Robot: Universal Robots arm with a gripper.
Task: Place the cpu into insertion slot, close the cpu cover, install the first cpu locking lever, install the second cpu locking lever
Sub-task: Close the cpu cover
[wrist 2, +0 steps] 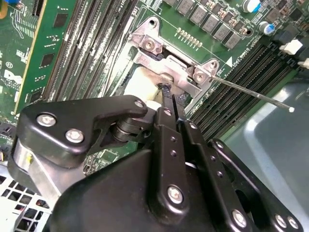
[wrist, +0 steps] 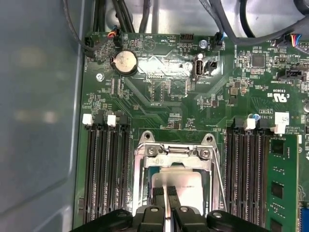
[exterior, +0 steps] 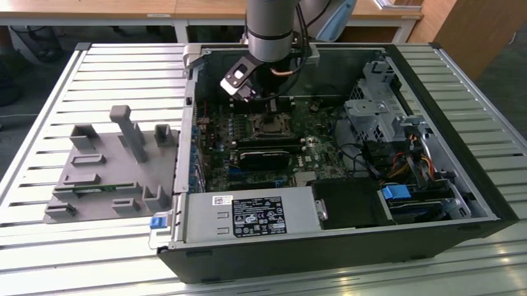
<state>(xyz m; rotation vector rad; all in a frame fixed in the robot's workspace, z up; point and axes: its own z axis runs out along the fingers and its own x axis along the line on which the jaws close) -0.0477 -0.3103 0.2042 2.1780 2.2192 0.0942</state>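
Table [exterior: 49, 259]: pale slatted top, carrying all items below.
Case [exterior: 329, 259]: black computer case, lying open-side up at the exterior view's right.
Arm [exterior: 270, 24]: grey, reaching down into the case near its far wall.
Fixture [exterior: 107, 179]: grey block with slots and posts, on the table just beside the case, at the exterior view's left.
Board [wrist: 159, 106]: green motherboard on the case floor, with black memory slots [wrist: 104, 169] either side of the socket.
Gripper [wrist: 165, 193]: black, directly above the socket. Fingers [wrist: 158, 195] are drawn nearly together with only a thin slit between them, their tips down at the chip's face near the frame's edge. Whether they pinch anything cannot be told.
Slot [exterior: 270, 127]: square socket at mid-board.
Cover [wrist: 178, 163]: silvery frame lying over the slot, hinged at two screws.
Cpu [wrist: 186, 181]: seated in the slot, its silvery face showing through the cover's window.
Lever [wrist 2: 251, 94]: thin metal rod running out from the cover's corner across the memory slots. It is not latched.
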